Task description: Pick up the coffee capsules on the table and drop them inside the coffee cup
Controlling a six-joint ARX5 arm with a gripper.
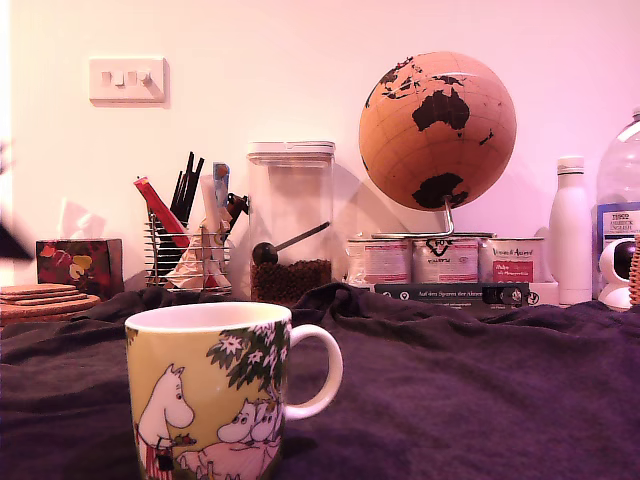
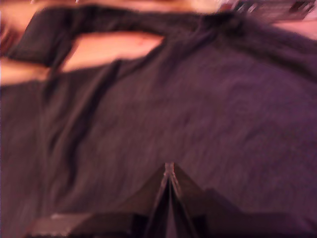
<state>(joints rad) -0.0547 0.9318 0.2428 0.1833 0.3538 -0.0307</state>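
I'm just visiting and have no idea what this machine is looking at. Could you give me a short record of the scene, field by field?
surface: table covered in dark wrinkled fabric
cup: coffee cup, yellow-green with cartoon figures, upright, handle toward the exterior view's right
capsules: none visible in either view
gripper: gripper over bare fabric, fingers together, nothing seen between them; wrist view is blurred
behind the table: canister with dark beans at its bottom, globe, white bottle

The end effector (image 2: 169,171), tips pressed together, hangs over the blurred, wrinkled dark cloth covering the counter (image 2: 208,114).
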